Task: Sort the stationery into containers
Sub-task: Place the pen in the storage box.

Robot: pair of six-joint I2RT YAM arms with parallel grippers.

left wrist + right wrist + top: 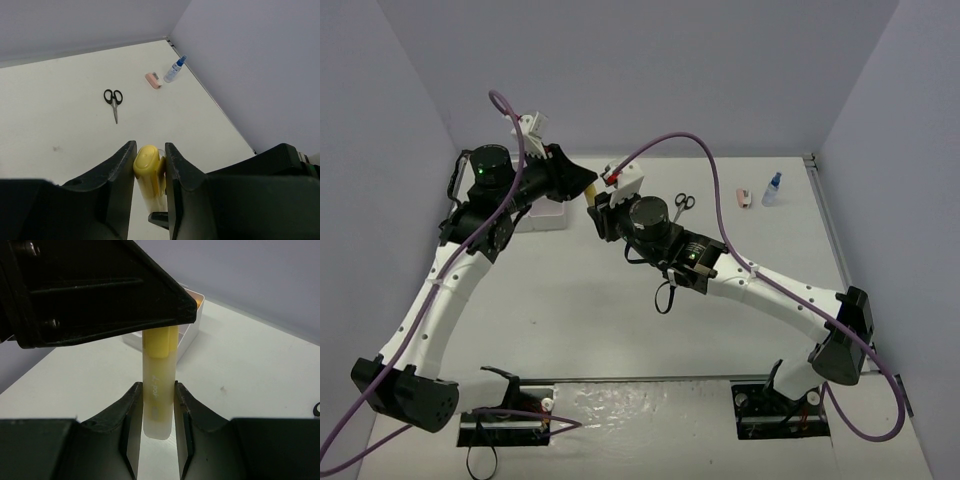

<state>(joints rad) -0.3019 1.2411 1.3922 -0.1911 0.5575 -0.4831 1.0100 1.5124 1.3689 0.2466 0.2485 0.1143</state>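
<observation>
Over the middle of the desk (620, 330) both grippers meet on one item. The right gripper (157, 386) is narrowed onto the pale translucent barrel of the yellow stick (158, 410), with a finger pressing each side. The left gripper (150, 146) is clamped the same way on the stick's yellow cap end, so the stick bridges the two grippers, which sit almost tip to tip. To the left of them, the white organizer tray (548, 216) rests on the desk, partly hidden under the left arm. To the right, black-handled scissors (683, 203) lie flat, well apart from the grippers. The pink piece (744, 196) and the small blue-capped bottle (773, 189) sit close together near the far right edge, the bottle upright.
</observation>
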